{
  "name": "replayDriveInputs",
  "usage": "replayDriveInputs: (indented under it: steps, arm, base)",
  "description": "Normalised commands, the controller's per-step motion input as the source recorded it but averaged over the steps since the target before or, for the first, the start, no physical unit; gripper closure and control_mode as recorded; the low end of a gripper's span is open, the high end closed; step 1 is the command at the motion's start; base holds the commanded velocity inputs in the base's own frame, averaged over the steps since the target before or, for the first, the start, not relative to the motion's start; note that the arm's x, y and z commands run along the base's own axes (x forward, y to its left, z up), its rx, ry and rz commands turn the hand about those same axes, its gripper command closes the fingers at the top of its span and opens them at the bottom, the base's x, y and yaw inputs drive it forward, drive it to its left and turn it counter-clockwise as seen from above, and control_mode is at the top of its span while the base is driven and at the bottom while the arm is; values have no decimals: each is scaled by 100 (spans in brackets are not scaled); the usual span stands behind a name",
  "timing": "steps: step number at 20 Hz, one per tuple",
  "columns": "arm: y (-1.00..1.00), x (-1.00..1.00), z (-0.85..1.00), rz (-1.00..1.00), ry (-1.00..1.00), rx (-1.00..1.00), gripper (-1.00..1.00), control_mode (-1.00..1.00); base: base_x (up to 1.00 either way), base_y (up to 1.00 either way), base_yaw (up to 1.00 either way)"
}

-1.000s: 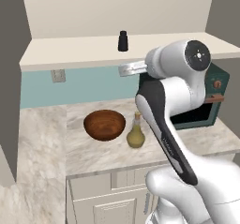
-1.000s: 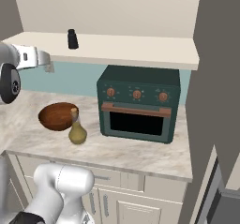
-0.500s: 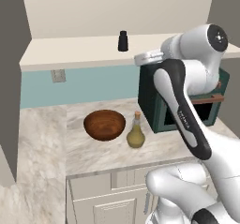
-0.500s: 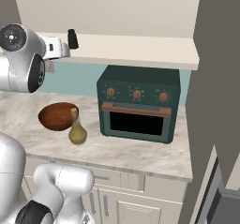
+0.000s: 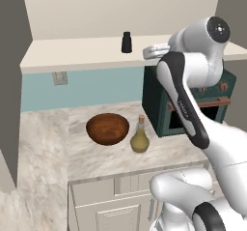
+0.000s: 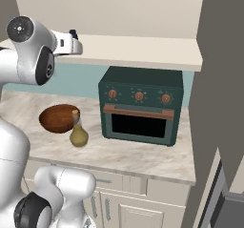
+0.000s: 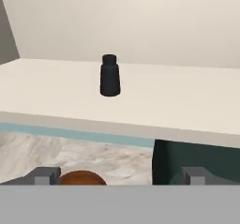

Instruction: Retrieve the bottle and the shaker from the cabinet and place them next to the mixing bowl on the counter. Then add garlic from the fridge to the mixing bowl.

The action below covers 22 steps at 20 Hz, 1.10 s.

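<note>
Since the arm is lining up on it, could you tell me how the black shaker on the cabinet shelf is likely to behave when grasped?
The shaker looks rigid and small, so probably light. Standing upright, taller than wide, it may tip if a finger nudges its top. Its smooth round sides might slip slightly.

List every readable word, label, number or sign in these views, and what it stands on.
None can be read. The oven has three knobs with only small tick marks around them; the shaker, the bottle and the bowl carry no labels.
</note>
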Motion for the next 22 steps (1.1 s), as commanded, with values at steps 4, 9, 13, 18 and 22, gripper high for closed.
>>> replayDriveInputs:
  steps: [4,9,13,18,22]
  arm:
    - [0,12,15,-10,12,0,-100,-100]
    - [0,0,1,0,2,2,-100,-100]
    - [0,9,-10,4,0,1,-100,-100]
    - [5,31,-6,4,0,0,-100,-100]
    - [14,13,0,4,0,0,-100,-100]
  base:
    - [0,0,0]
    - [0,0,0]
    - [0,0,0]
    - [0,0,0]
    - [0,0,0]
